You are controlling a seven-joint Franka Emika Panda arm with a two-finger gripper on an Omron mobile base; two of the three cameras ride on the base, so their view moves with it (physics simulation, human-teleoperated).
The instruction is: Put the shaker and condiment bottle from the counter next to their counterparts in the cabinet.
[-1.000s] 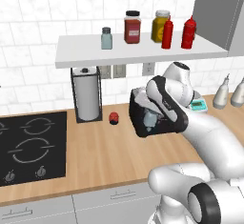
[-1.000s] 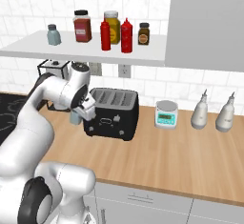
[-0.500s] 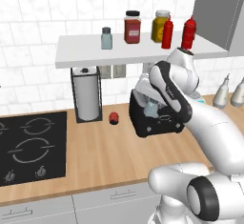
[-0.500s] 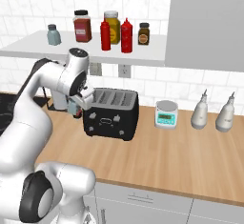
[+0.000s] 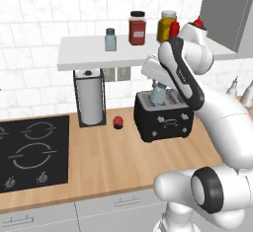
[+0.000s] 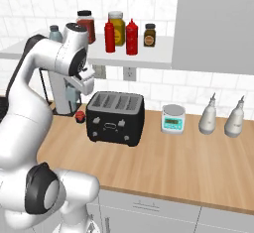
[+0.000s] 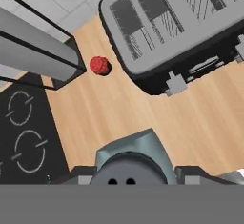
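My gripper (image 5: 159, 96) is shut on the shaker (image 5: 158, 93), a pale blue-grey cylinder, held in the air in front of the black toaster and below the cabinet shelf (image 5: 89, 58). The hand view looks down on the shaker's dark cap (image 7: 129, 166) between the fingers. A matching shaker (image 5: 110, 39) stands on the shelf at the left, also visible from the right base (image 6: 55, 32). Two red squeeze bottles (image 6: 110, 36) (image 6: 131, 37) stand side by side on the shelf. The light-wood counter (image 5: 113, 162) lies below.
A black toaster (image 5: 164, 120) sits behind the hand, a paper towel holder (image 5: 90, 97) and a small red object (image 5: 117, 122) to its left, the cooktop (image 5: 29, 152) further left. A red-filled jar (image 5: 137, 27) and yellow jar (image 5: 166, 25) share the shelf. A scale (image 6: 172, 118) and two pale bottles (image 6: 208, 119) stand right.
The arm has risen with the shaker in its grip, from beside the toaster's left end to higher up, closer to the shelf.
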